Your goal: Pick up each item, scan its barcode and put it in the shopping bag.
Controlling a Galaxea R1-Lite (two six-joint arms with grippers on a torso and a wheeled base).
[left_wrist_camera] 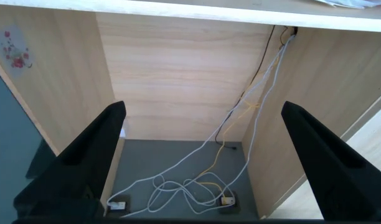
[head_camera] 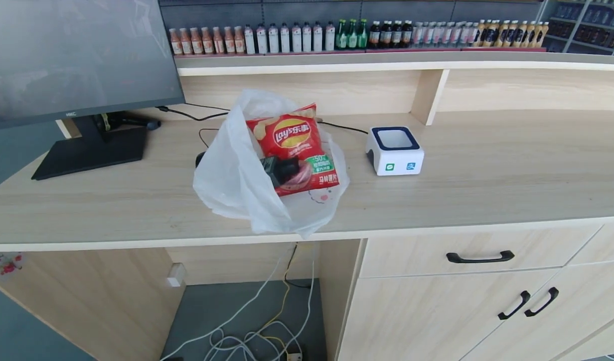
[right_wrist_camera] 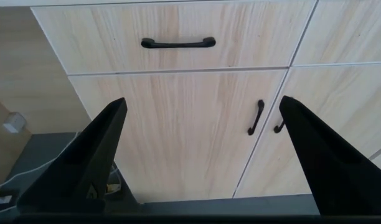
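A red bag of chips stands inside a white plastic shopping bag on the wooden counter. A dark item lies against the chips within the bag. To the right of the bag sits a small white scanner box with a dark-rimmed top. My left gripper hangs open below the counter, facing the knee space with loose cables. My right gripper is open too, low in front of the cabinet doors, with nothing between its fingers.
A monitor on a black stand occupies the counter's left end. A raised shelf behind carries a row of bottles. Drawers and doors with black handles lie below at the right. Cables trail on the floor under the counter.
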